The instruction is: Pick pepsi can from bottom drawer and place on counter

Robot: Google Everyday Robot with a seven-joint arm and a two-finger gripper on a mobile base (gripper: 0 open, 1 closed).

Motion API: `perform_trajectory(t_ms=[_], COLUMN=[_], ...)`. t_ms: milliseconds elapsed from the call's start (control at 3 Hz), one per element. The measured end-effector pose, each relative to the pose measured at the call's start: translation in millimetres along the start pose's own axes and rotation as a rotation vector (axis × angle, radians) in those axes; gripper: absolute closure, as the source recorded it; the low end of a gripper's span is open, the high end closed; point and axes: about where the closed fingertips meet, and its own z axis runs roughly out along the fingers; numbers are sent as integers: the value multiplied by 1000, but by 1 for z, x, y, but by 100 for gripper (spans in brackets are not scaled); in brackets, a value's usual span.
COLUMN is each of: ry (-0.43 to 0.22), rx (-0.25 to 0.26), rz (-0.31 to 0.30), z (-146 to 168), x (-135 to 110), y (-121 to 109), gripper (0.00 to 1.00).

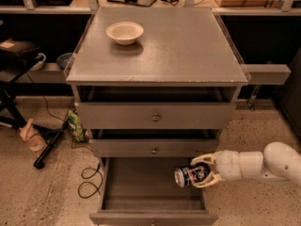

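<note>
The pepsi can lies on its side, silver top pointing left, over the right part of the open bottom drawer. My gripper comes in from the right on a white arm and is shut on the can, one finger above it and one below. The can sits clearly higher than the drawer floor, near the right wall. The counter is the grey speckled top of the cabinet, well above the gripper.
A cream bowl stands on the counter's back left. Two shallower drawers above are slightly pulled out. On the floor at left lie black cables, a green packet and a dark stand leg.
</note>
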Motion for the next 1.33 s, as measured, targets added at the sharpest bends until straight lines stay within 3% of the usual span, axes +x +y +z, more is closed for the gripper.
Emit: perform_trajectory(t_ms=[333,667,1000,1333], ry=[-9,-9,-11,16], rx=[11,35,44,66], rz=[-55,-131,-172,-252], z=[-9,-24,-32,-50], x=[-30,-63,-77,-107], y=[-7,-30,-49,-75], gripper=[100,100,100,100])
